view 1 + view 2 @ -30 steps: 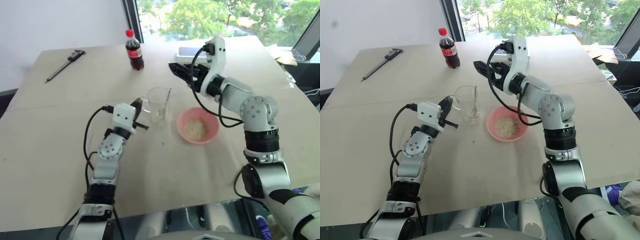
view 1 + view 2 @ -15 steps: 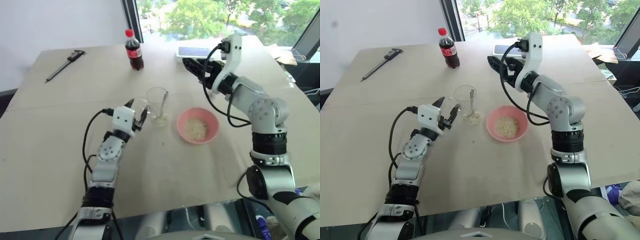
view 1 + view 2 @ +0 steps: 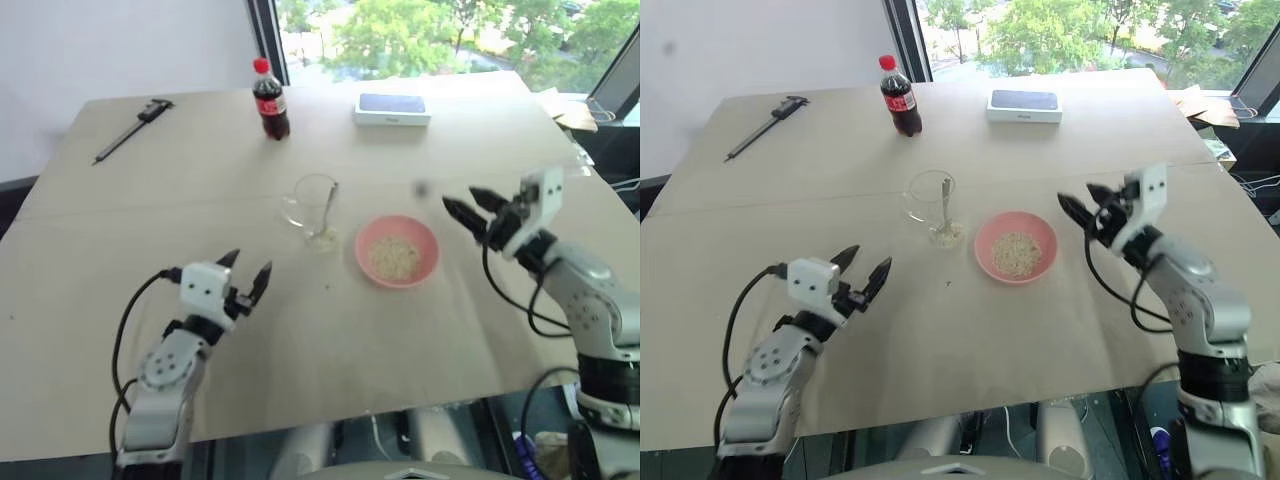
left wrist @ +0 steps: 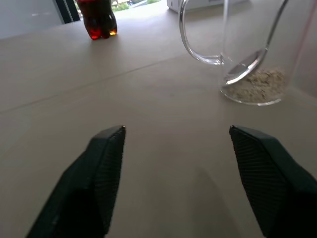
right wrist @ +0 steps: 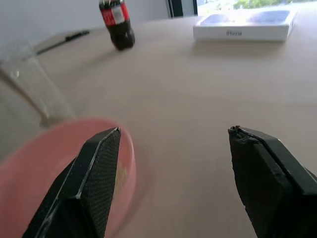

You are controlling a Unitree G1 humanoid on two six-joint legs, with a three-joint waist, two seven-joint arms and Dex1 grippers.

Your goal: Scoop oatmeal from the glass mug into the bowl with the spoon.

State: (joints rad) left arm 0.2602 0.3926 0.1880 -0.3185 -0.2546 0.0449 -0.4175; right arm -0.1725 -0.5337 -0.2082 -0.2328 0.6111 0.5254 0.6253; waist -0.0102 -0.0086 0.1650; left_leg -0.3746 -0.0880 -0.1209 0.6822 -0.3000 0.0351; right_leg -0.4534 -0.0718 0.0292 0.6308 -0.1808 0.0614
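Table [image 3: 120,250] broad and tan under both my arms. Box [image 3: 393,108] far ahead of my right gripper [image 3: 468,208], bottle [image 3: 269,100] far ahead of my left gripper [image 3: 246,272], caliper [image 3: 130,128] off beyond that to its left. Bowl [image 3: 397,251] just to the left of my right gripper, oatmeal [image 3: 393,257] heaped in it. Mug [image 3: 313,206] ahead of my left gripper and to its right, well apart, upright; spoon [image 3: 329,207] stands inside, head in a little oatmeal. Both grippers spread wide, holding nothing.
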